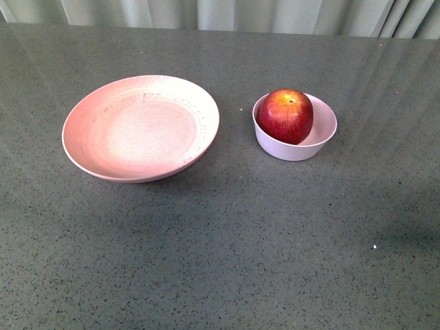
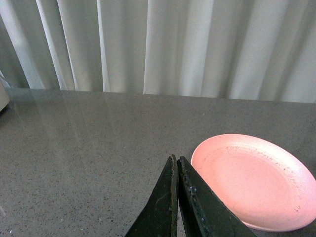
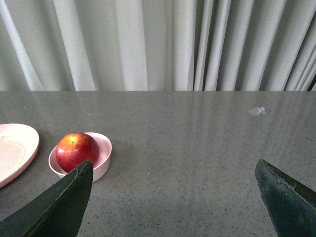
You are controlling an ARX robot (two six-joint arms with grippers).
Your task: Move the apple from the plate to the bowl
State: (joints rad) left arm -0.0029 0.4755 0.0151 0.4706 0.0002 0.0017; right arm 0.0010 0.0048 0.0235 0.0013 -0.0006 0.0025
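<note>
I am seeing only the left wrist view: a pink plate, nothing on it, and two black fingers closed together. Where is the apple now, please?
Observer: The apple sits inside the bowl, which stands on the table beside the plate, apart from it.
Operator: Is the right arm still holding it?
Observer: No. The right gripper is open, its fingers wide apart with nothing between them, and the apple lies beyond them.
Operator: Is some arm above the bowl?
Observer: The front view shows no arm at all, only plate, bowl and apple on the grey table.
</note>
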